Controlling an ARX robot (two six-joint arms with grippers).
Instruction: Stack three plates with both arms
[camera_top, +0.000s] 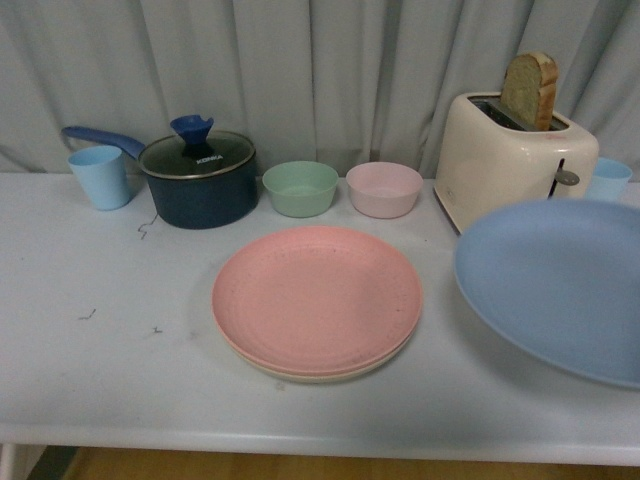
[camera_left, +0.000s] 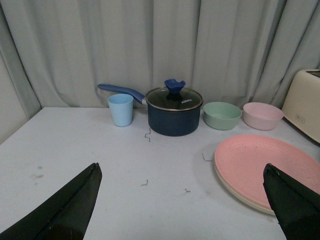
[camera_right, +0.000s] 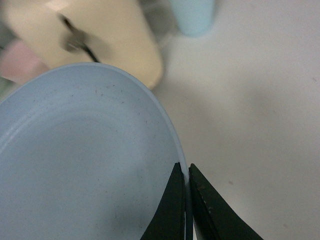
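Observation:
The pink plate (camera_top: 316, 296) lies on top of the beige plate (camera_top: 300, 372) in the middle of the table; only the beige rim shows under it. Both also show in the left wrist view: pink plate (camera_left: 260, 165), beige rim (camera_left: 240, 196). The light blue plate (camera_top: 560, 285) hangs tilted above the table at the right, in front of the toaster. My right gripper (camera_right: 185, 172) is shut on its rim (camera_right: 170, 130). My left gripper (camera_left: 182, 180) is open and empty above the table, left of the stacked plates. Neither arm shows in the front view.
Along the back stand a light blue cup (camera_top: 99, 176), a dark blue pot with glass lid (camera_top: 197, 178), a green bowl (camera_top: 300, 187), a pink bowl (camera_top: 384, 188), a cream toaster (camera_top: 510, 160) with a bread slice (camera_top: 529, 90), and another blue cup (camera_top: 608, 178).

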